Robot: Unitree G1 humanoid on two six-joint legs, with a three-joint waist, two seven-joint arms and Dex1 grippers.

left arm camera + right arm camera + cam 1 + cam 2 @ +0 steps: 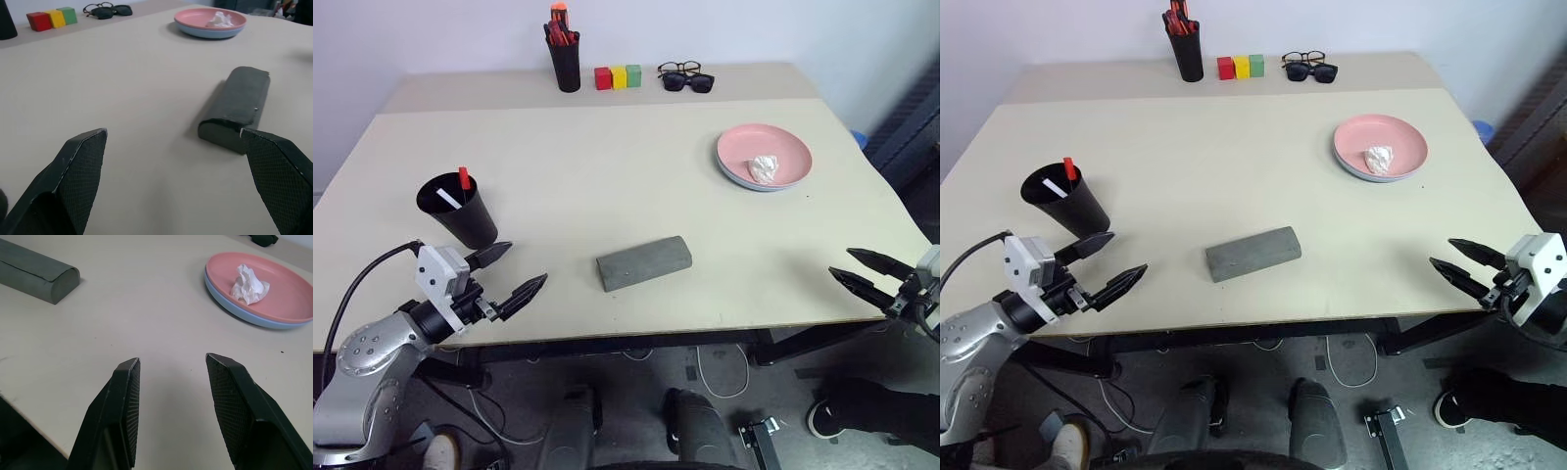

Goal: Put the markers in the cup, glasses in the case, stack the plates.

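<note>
The grey case (pixel 644 262) lies closed near the front-middle of the beige table (pixel 607 166), and serves as the landmark here. Its long axis runs almost across the table, tilted slightly so that its right end sits a little farther from the robot than its left end.

To the left of the case, near the table's front-left corner, the black cup (pixel 458 210) stands upright. Both markers (pixel 456 188) are in it, leaning, with the red cap and the white body poking above the rim.

Far to the right of the case and farther back, the plates (pixel 765 157) are stacked, pink on top of blue, with a crumpled white paper wad (pixel 763 168) on the pink one.

Well behind the case, at the table's far edge by the pale wall, stand a black pen holder (pixel 565 61) with red and orange markers, three blocks (pixel 618 77) in red, yellow and green, and two pairs of eyewear (pixel 685 76) just beside each other.

The left gripper (pixel 506 273) hovers by the cup, left of the case, jaws wide apart and empty. The right gripper (pixel 1461 263) hangs at the front-right table edge, jaws parted, gripping nothing.

Below the table, grey floor with cables is visible.
</note>
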